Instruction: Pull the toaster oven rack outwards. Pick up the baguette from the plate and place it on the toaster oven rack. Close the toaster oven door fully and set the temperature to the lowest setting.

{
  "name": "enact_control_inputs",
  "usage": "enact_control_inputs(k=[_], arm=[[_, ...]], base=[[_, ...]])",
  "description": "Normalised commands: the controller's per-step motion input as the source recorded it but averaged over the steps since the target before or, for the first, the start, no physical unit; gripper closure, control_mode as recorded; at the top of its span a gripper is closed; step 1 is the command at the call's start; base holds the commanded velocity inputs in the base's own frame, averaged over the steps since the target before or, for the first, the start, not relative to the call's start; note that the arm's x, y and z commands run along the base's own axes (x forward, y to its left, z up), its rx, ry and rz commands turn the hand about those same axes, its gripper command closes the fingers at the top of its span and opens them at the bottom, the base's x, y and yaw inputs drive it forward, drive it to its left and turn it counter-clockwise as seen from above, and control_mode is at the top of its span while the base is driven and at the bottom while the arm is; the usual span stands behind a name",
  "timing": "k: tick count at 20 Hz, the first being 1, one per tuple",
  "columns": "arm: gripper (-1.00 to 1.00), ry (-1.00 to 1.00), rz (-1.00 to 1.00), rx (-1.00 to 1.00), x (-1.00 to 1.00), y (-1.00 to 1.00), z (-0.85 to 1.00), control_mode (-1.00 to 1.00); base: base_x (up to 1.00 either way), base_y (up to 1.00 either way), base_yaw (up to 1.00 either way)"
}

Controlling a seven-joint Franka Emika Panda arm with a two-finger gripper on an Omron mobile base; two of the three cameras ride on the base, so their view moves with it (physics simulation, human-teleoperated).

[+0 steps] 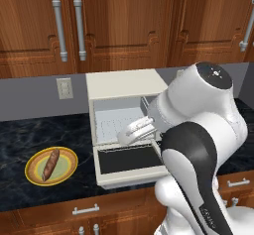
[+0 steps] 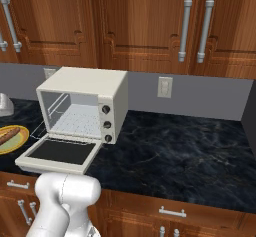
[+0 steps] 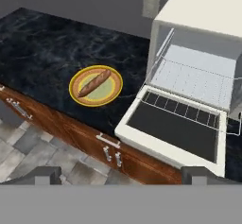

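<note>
Baguette point(image 3: 95, 82): lay diagonally on the plate point(image 3: 79, 95), on the counter point(image 3: 42, 48) left of the toaster oven point(image 3: 208, 10), untouched.
Gripper point(image 3: 121, 173): fingers spread wide, empty, held high above the counter edge, well apart from everything.
Toaster oven rack point(image 3: 182, 110): front edge drawn out over the lowered toaster oven door point(image 3: 170, 133).
Step in hand: probably the pick; descend over the loaf's middle, fingers turned across its long axis, and close gently.

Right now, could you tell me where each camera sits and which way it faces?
Left base view: behind the arm's left, facing the toaster oven; white arm lower right.
Right base view: behind its right, same oven; arm lower left.
Hand view: on the hand, above the counter; dark finger tips at bottom.
All three share the baguette on the plate.
</note>
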Motion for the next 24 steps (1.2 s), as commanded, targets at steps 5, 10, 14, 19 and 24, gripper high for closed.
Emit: enact_control_inputs(k=[5,10,14,19,24], arm=[[-1.00,0.00,-0.32,0.02,-0.12,0.09,-0.33,-1.00],[-1.00,-0.03,-0.15,0.18,-0.01,0.00,-0.47,-1.00],[-1.00,0.04,-0.10,0.22,0.04,0.00,-0.33,-1.00],[-1.00,0.06,-0.11,0.14,0.12,0.23,-0.15,-1.00],[-1.00,0.01,-0.17,0.04,0.14,0.50,-0.06,-1.00]], base=[[0.00,0.00,0.00],[0.00,0.00,0.00],[0.00,0.00,0.00],[0.00,0.00,0.00],[0.00,0.00,0.00]])
